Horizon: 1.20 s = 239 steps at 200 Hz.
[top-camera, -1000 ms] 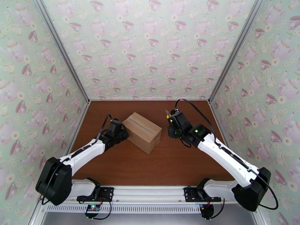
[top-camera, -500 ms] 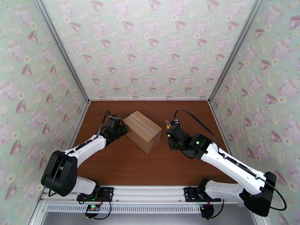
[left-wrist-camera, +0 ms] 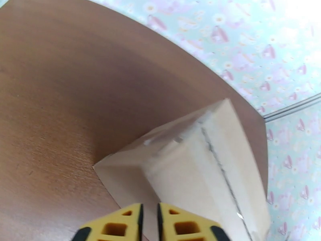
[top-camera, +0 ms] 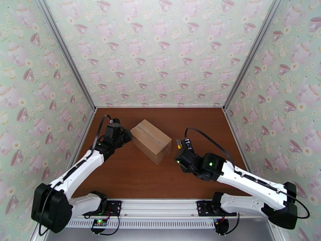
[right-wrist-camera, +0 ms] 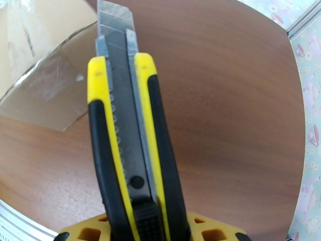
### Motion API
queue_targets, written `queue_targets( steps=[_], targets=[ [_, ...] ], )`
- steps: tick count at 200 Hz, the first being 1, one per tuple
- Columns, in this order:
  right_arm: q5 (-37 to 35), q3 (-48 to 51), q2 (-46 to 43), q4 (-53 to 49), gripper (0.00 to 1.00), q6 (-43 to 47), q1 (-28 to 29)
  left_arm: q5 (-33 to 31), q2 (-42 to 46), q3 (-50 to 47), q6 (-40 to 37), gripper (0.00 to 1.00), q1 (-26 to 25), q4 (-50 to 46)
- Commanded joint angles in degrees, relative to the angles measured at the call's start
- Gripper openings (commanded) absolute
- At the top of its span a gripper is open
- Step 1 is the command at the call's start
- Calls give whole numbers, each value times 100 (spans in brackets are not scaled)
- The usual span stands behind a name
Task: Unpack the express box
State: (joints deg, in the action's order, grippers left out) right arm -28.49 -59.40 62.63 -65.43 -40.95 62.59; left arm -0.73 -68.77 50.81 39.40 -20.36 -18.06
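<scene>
Right gripper [right-wrist-camera: 148,227] grasps a yellow utility knife [right-wrist-camera: 124,129], blade extended; left gripper [left-wrist-camera: 149,223], slightly parted, hovers beside the sealed express box [top-camera: 151,140].

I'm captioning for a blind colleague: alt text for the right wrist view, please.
A yellow-and-black utility knife, blade extended, stands upright in the right gripper. A corner of the taped cardboard box sits up left on the brown table.

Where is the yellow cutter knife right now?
The yellow cutter knife stands clamped in the right end effector, blade out, just right of the express box on the brown table.
</scene>
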Motion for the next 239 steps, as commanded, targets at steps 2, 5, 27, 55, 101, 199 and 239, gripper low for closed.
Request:
queue_targets(
  steps=[2, 5, 27, 55, 101, 199, 239],
  targets=[
    [-236, 42, 15, -113, 0, -325, 160, 67, -46, 455, -179, 27, -96, -314],
    [-236, 43, 27, -117, 0, -332, 176, 89, -80, 522, -198, 28, -102, -324],
    [-222, 44, 142, -104, 0, -357, 269, 277, -404, 1044, -322, 35, -185, -352],
    [-196, 53, 308, -37, 0, -352, 323, 373, -851, 1474, -405, 42, -226, -211],
    [-88, 116, 400, 173, 0, -282, 324, 591, -1520, 1995, -405, 44, -266, 173],
    [-129, -72, 927, 266, 0, -148, 323, 741, -1865, 2105, -336, 45, -311, 418],
    [-202, -99, 953, 341, 0, -124, 324, 754, -1851, 2052, -306, 45, -313, 488]
  ],
)
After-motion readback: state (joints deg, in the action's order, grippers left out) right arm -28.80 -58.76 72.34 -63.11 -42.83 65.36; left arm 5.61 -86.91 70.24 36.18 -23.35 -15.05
